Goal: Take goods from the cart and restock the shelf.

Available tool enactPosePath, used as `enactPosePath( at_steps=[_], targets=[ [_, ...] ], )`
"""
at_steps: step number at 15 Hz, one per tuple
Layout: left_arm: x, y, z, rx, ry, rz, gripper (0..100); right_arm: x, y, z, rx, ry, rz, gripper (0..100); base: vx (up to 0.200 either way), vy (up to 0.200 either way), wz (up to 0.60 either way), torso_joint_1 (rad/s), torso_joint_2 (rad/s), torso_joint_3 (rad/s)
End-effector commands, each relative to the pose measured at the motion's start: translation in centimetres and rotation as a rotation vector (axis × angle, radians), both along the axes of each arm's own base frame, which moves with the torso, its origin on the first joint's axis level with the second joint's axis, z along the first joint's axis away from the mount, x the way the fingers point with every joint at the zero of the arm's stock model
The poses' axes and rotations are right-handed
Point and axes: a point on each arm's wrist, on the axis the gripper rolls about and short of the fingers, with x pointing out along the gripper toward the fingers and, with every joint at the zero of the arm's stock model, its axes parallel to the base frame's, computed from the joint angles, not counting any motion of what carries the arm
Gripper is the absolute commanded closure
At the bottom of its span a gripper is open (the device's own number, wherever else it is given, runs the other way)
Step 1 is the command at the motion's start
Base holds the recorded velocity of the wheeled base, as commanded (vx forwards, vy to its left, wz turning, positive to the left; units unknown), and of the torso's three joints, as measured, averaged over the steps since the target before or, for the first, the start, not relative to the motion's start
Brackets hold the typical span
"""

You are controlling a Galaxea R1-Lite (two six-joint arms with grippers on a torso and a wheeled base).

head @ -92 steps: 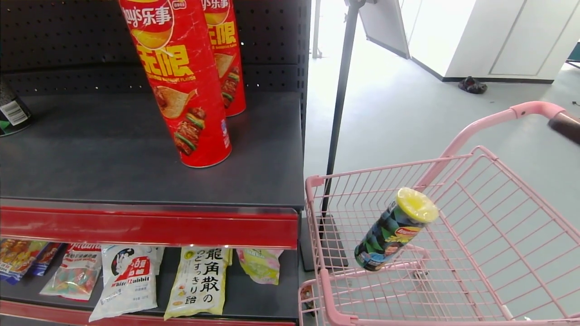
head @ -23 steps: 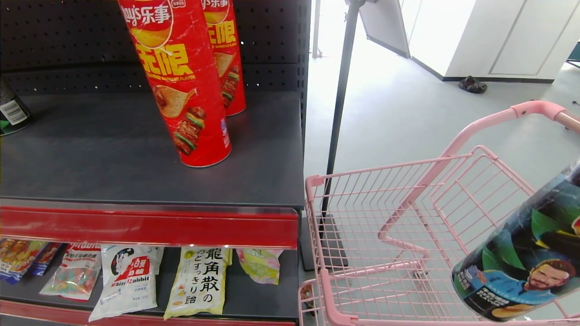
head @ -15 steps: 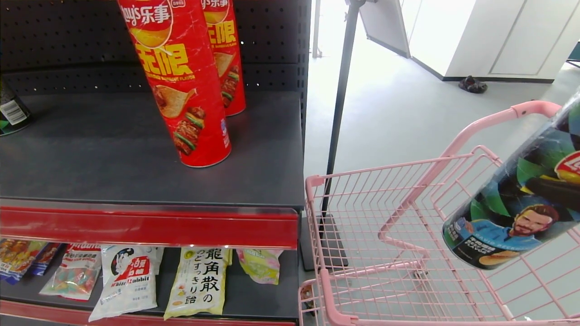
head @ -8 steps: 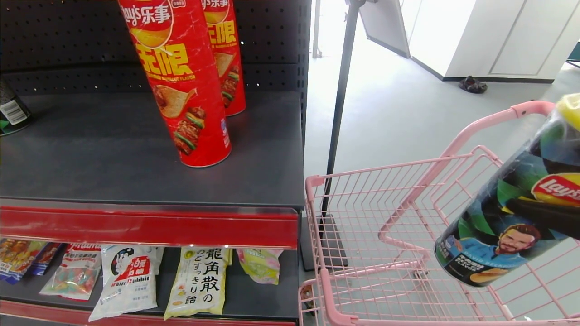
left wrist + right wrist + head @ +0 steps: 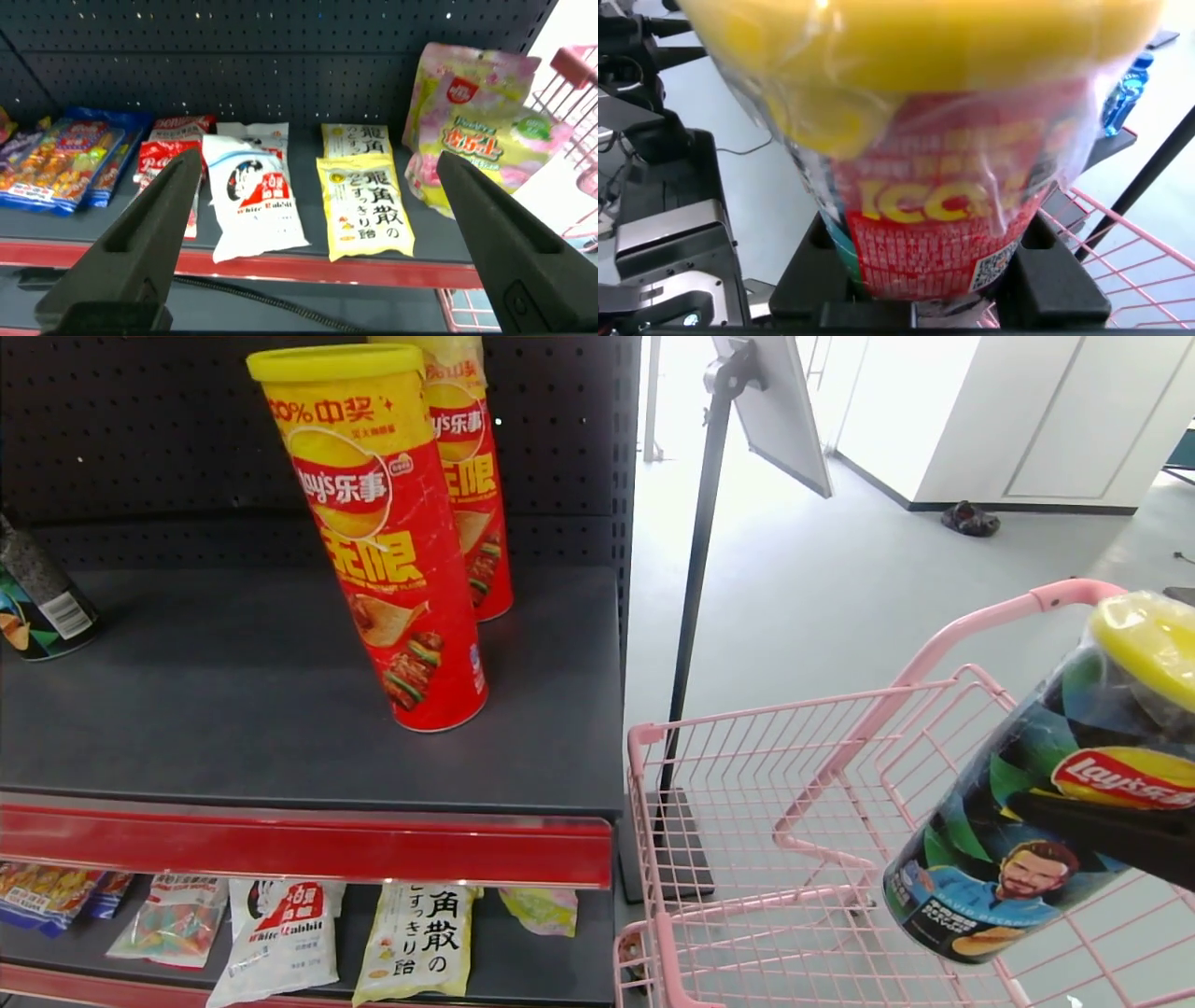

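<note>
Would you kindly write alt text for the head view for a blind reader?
The right hand holds a dark, yellow-lidded chip can tilted above the pink cart. To its left, two tall red chip cans stand on the dark shelf, with snack bags on the shelf below.

In the head view we see strong daylight coming from the open room on the right, beyond the cart (image 5: 644,747). The grey floor (image 5: 803,579) washes nearly white towards the top. The shelf (image 5: 233,709) is much dimmer against its black pegboard (image 5: 140,429), where a few holes glint as bright specks. The lower tier beneath it lies in shade, and the red price strip (image 5: 308,845) carries a soft sheen. The shelf's back line bows near the left edge. In the right wrist view the film wrap on the can (image 5: 943,233) throws white glare. In the left wrist view the snack packets (image 5: 252,201) are evenly lit, with a blown-out patch beside the cart's wire.
</note>
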Motion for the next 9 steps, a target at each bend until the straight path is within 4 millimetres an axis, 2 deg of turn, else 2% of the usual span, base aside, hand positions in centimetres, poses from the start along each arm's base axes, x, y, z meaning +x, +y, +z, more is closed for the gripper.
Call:
enactPosePath(
  at_steps=[1,9],
  targets=[
    [0.01,0.0,0.0,0.0,0.002,0.001,0,-0.07,-0.05,-0.23,-0.001,0.007,-0.003,100,0.0,0.0,0.0,0.188,-0.53,-0.339],
    [0.02,0.0,-0.04,0.0,0.003,0.001,0,-0.44,-0.17,-0.71,-0.001,0.021,-0.009,100,0.0,0.0,0.0,0.227,-0.57,-0.342]
  ],
)
